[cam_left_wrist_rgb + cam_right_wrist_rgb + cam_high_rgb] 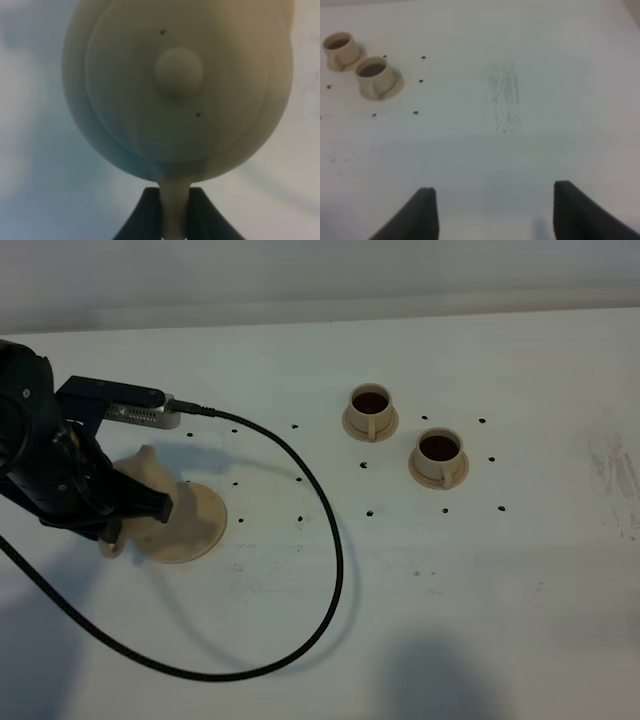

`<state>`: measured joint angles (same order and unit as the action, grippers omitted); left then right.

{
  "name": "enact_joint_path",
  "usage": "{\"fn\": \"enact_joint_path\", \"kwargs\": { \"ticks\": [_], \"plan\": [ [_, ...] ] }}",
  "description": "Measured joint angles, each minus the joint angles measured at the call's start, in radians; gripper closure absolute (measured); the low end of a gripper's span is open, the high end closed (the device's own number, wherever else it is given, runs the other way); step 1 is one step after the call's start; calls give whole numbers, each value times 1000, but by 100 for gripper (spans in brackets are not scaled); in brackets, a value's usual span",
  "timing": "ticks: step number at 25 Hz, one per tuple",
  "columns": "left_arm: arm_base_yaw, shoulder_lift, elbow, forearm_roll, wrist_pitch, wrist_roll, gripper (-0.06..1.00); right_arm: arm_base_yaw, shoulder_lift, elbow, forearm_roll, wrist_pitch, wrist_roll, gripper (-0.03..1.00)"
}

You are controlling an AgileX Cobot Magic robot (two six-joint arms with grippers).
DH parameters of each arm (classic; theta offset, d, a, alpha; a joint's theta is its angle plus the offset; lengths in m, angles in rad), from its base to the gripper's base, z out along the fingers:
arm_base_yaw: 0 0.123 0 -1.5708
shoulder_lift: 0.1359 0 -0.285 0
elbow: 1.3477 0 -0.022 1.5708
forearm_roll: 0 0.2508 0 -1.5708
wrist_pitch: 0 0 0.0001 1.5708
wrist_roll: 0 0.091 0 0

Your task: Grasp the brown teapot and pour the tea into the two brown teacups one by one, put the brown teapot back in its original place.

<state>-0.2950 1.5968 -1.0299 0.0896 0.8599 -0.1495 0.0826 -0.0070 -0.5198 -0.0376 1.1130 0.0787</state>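
Exterior high view shows the left pincer (125, 515) clamped on the teapot (150, 502) handle, the pot held up left of its coaster (205, 525); teacups (371, 411) lie well rightward; right pincer (490, 210) gapes empty.

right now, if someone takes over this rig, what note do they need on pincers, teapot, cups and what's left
Left pincer: shut on the loop handle of the squat pale tan clay teapot, which is held in the air left of the flat round tan disc coaster; it is not yet set down on it.
Right pincer: open, holding nothing, above bare white table.
Two small beige cylindrical teacups: each on its saucer, both showing dark liquid inside.
Done: pouring looks complete for both cups.
Left: set the teapot down on the coaster, open the left pincer, pull the arm back.
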Motion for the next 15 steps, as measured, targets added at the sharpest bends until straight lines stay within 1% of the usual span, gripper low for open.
{"fn": "enact_joint_path", "kwargs": {
  "ticks": [7, 15],
  "plan": [
    [-3, 89, 2, -43, -45, -7, 94, 0, 0, 0, 0, 0, 0, 48],
    [-22, 149, 2, -50, -97, -7, 94, 0, 0, 0, 0, 0, 0, 48]
  ]
}}
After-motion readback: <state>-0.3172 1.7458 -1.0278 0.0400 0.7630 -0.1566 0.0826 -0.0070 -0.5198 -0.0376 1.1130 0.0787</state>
